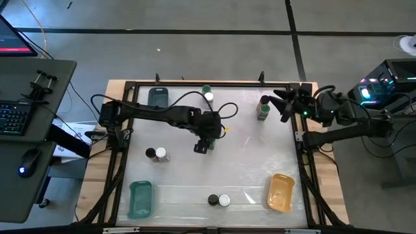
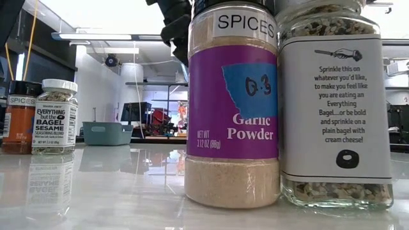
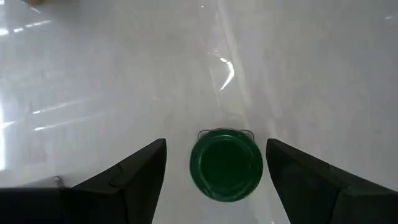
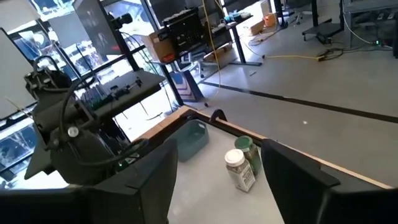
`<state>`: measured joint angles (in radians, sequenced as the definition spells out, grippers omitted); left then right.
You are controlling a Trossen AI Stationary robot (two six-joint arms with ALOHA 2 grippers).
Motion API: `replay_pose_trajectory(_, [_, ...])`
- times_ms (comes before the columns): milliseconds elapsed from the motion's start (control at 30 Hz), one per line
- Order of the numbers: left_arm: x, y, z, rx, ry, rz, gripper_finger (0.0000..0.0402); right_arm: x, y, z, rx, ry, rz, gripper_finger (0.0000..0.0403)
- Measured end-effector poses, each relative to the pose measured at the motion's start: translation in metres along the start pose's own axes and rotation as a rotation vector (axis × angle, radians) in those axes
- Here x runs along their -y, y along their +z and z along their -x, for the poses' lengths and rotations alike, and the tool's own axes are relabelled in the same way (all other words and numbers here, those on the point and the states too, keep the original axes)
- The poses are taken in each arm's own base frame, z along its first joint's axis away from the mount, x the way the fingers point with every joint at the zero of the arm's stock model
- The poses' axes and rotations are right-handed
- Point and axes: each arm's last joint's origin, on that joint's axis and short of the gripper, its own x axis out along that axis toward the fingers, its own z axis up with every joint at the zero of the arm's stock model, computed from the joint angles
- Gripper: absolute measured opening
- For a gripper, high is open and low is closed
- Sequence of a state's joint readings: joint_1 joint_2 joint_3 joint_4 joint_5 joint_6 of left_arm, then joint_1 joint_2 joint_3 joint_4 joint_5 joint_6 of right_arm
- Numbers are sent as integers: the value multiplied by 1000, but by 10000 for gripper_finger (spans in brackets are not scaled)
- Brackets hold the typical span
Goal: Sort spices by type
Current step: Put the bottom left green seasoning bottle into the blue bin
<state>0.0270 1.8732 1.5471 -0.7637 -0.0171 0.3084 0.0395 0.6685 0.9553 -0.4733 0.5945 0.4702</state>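
Spice jars are spread over the table in pairs and singles. Note the green-lidded jar near the table's middle: the left tool hangs directly above it, and in the left wrist view its two fingers are spread wide, one on each side of the lid, not touching it. Locate a black-lidded and a white-lidded jar side by side just left of that tool. A second black-and-white pair stands near the front edge, between the teal tray and the orange tray. In the low view this pair fills the frame: the garlic powder jar just beside the bagel seasoning jar. At the back edge, a green-lidded and a white-lidded jar stand next to another teal tray. Two more jars stand at the back right. The right tool sits just beside them at the table's right edge; its fingers are parted and hold nothing.
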Motion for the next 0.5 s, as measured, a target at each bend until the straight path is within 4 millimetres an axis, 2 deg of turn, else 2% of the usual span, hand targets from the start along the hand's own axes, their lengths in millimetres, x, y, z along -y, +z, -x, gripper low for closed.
replay_pose_trajectory(133, [1, -2, -7, -18, -56, -8, 262, 1, -3, -1, -15, -7, 11, 227])
replay_pose_trajectory(300, [4, -3, -27, -59, -46, -44, 262, 1, -3, 0, -16, -8, 12, 227])
replay_pose_trajectory(500, [4, -3, -30, -58, -43, -19, 258, 1, -3, -1, -17, -9, 11, 227])
